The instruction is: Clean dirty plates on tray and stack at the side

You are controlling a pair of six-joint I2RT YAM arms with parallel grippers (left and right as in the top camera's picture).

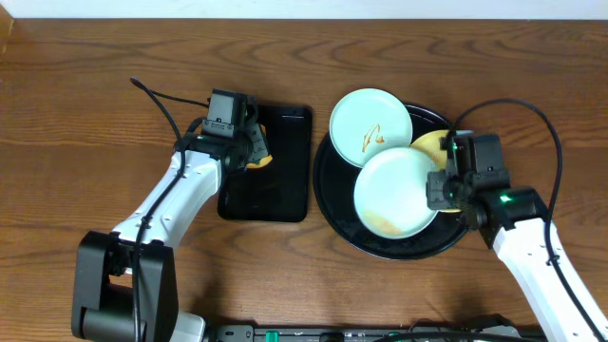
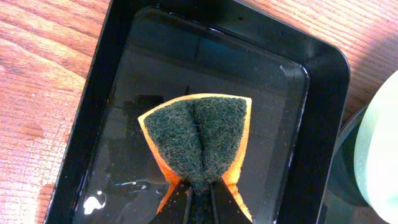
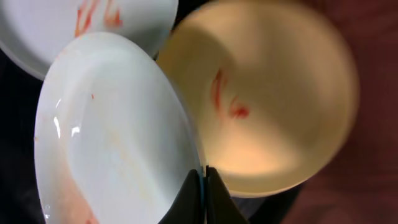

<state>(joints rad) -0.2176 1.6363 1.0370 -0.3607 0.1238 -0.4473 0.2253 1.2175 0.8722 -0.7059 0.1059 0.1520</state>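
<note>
Left tool (image 1: 253, 152) is seen overhead above the rectangular tray (image 1: 285, 195), right tool (image 1: 445, 187) at the front blue plate (image 1: 394, 195) above the round tray (image 1: 332, 195). From the left wrist, a soft sponge (image 2: 199, 137) is seen pinched. From the right wrist, the plate's thin rim is seen clamped; glazed, stiff and breakable, it is judged best held there.

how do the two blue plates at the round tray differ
Far plate carries a thin brown squiggle near its middle; near plate has only a faint smear along its front edge. The right claw pinches the near plate's rim; nothing grips the far plate. The near plate overlaps the far plate's edge. Both are round, light blue, only the far one on the tray.
</note>
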